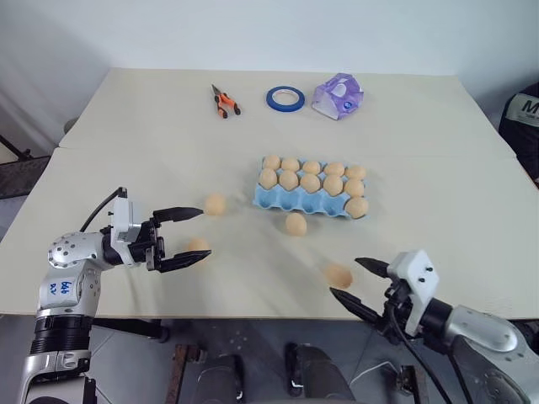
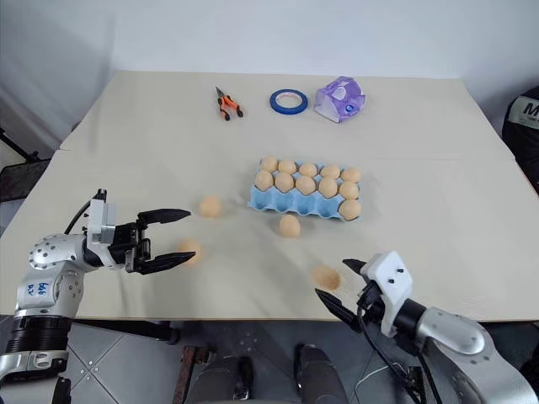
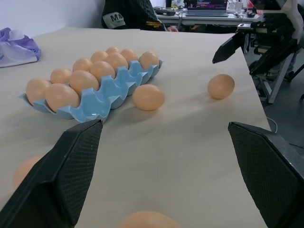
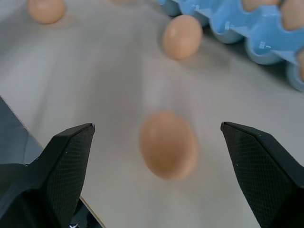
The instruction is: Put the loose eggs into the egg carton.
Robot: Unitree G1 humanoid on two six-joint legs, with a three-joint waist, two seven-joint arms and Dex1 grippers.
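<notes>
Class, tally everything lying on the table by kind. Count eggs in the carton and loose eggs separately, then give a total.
Eggs in the egg carton: 11
Loose eggs: 4
Egg carton: 1
Orange-handled pliers: 1
Blue tape roll: 1
Purple packet: 1
Total: 19

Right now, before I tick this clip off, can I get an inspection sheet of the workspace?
Surface: pale table, a seam running across it.
Job's things: blue egg carton, back two rows filled, one egg at its front right corner; four loose eggs on the table.
Clutter: orange-handled pliers, blue tape roll, purple packet along the far edge.
Grippers: left gripper with jaws open near two loose eggs; right gripper with jaws open beside another near the front edge.
Cables: black leads at both wrists.
Surroundings: white wall; a desk with a laptop in the left wrist view.
</notes>
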